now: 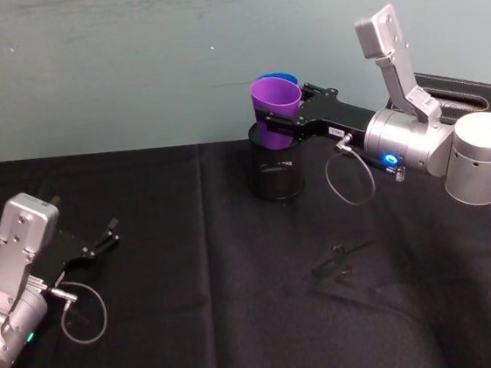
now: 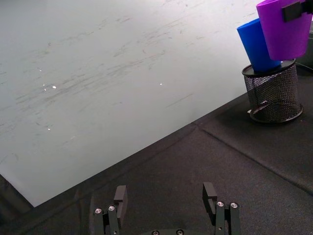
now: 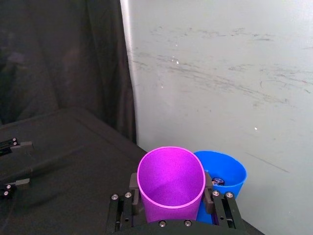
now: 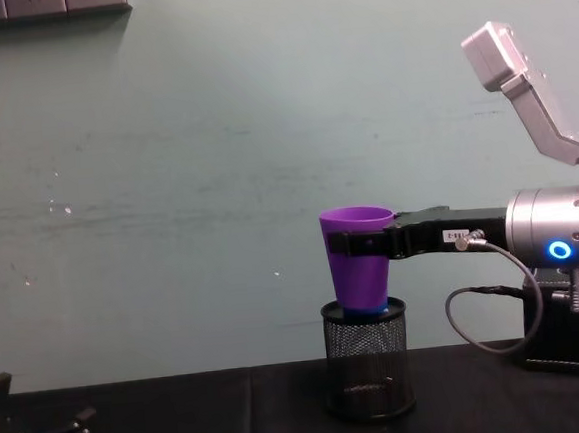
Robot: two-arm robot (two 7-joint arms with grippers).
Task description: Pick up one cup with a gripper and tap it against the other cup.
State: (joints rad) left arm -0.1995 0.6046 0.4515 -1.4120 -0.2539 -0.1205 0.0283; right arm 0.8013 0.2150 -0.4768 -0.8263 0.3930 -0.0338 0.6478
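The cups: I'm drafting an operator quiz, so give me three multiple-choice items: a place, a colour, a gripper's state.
1. Where does the blue cup stand?
A) on the black mesh holder
B) on the floor
C) in a person's hand

2. What colour is the cup in the right gripper?
A) red
B) green
C) purple

3. How is the left gripper?
A) shut on a cup
B) open and empty
C) shut on a pen

Key:
1 A, its base sits on top of the mesh.
2 C, it clamps the purple cup.
3 B, its fingers stand apart with nothing between.
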